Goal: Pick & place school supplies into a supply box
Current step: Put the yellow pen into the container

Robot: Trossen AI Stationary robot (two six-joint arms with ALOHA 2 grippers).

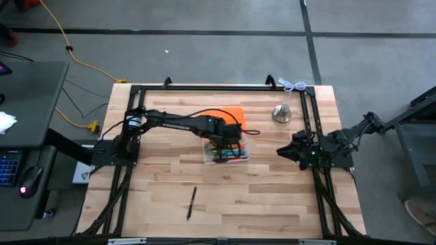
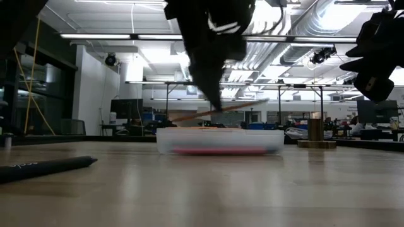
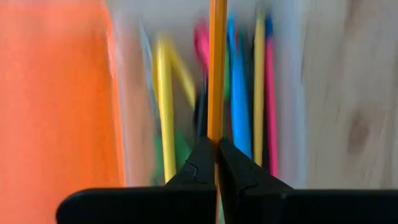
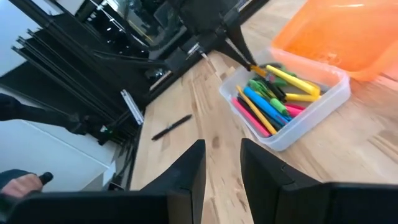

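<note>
The supply box (image 1: 226,154), clear with its orange lid (image 1: 229,116) swung open on the far side, stands mid-table and holds several coloured pens and markers (image 4: 273,99). My left gripper (image 1: 229,140) hangs right over the box, shut on an orange pencil (image 2: 243,106). A black pen (image 1: 192,203) lies flat on the table nearer the front edge. My right gripper (image 4: 222,162) waits open at the table's right side, with nothing between its fingers. My left gripper pinches the orange pencil's shaft (image 3: 216,127) between its two fingertips, somewhere along its middle. The fingers come steeply from above. The pencil lies along the box, slanted a little, just over the open top (image 2: 221,131); whether its lower end touches the box I cannot tell.
A silver bell (image 1: 282,113) stands at the far right of the table. A black frame (image 1: 204,87) runs along the table's edges. Bare wood lies around the black pen, between the box and the front edge.
</note>
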